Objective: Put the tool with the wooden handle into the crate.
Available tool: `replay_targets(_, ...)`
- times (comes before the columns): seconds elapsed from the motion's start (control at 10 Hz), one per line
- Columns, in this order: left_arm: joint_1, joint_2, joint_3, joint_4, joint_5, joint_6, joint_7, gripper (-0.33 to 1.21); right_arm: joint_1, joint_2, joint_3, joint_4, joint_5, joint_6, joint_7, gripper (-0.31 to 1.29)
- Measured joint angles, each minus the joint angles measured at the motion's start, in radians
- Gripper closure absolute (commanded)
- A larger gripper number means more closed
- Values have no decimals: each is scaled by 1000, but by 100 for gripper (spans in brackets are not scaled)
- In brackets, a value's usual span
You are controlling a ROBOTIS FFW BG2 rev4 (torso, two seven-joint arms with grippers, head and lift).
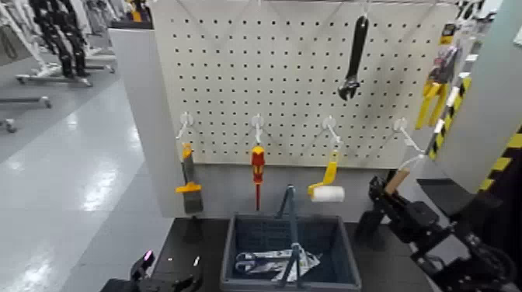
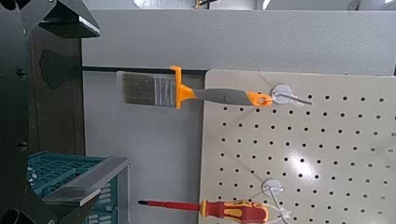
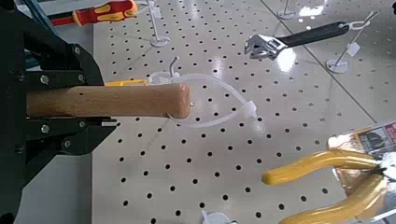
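One crate (image 1: 342,260), four white hooks (image 1: 257,122) (lower row), one wrench (image 1: 353,58).

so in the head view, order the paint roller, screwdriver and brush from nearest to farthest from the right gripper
From the right gripper, clamped on the wooden handle:
1. Paint roller, nearest hook leftward.
2. Screwdriver, middle of the pegboard row.
3. Brush, far left.

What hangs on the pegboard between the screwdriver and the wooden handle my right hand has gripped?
The paint roller, on its own hook between the screwdriver and the wooden handle held in the right hand; the head view shows it.
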Motion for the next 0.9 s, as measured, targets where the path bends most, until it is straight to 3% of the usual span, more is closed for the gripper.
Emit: replay_targets(0.9,0,0,0,0,4,-3,0,11,-48,35,161,222,-133,-75,-56,122)
